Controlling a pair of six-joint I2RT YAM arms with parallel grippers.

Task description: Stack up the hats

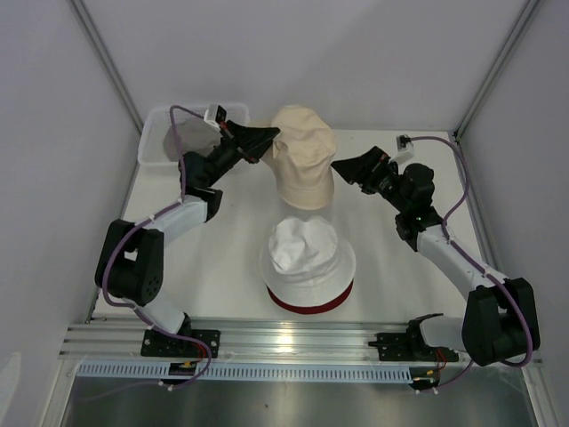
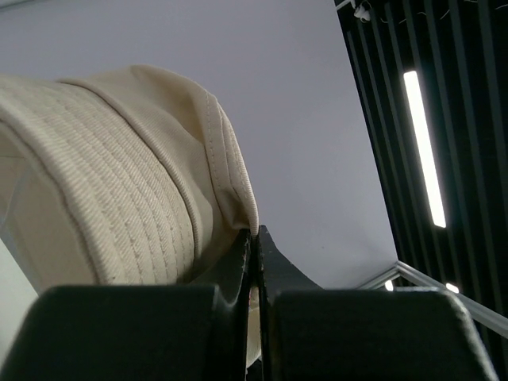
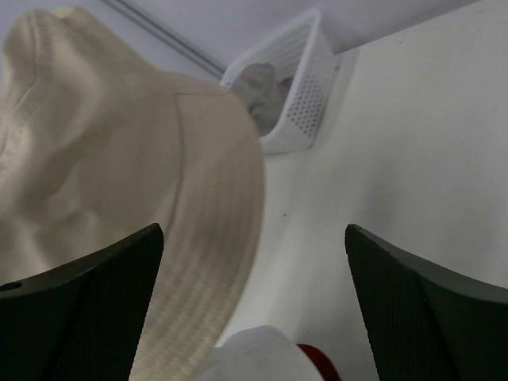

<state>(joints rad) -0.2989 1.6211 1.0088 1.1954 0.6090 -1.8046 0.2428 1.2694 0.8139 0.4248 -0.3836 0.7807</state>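
The cream-beige hat [image 1: 302, 165] hangs lifted above the table's far middle. My left gripper [image 1: 271, 135] is shut on its brim at the left edge; in the left wrist view the fingers [image 2: 255, 238] pinch the cream brim [image 2: 135, 206]. My right gripper [image 1: 340, 167] is open at the hat's right edge; in the right wrist view [image 3: 254, 246] the cream hat [image 3: 119, 175] fills the left, its brim by the left finger. The white hat [image 1: 307, 253] sits on the dark red hat [image 1: 311, 304] at the table's middle. The grey hat [image 1: 189, 140] lies in the basket.
The white mesh basket [image 1: 156, 147] stands at the far left corner, and also shows in the right wrist view [image 3: 305, 99] with the grey hat [image 3: 258, 89] inside. Enclosure walls stand on the left, right and far sides. An aluminium rail [image 1: 293, 342] runs along the near edge.
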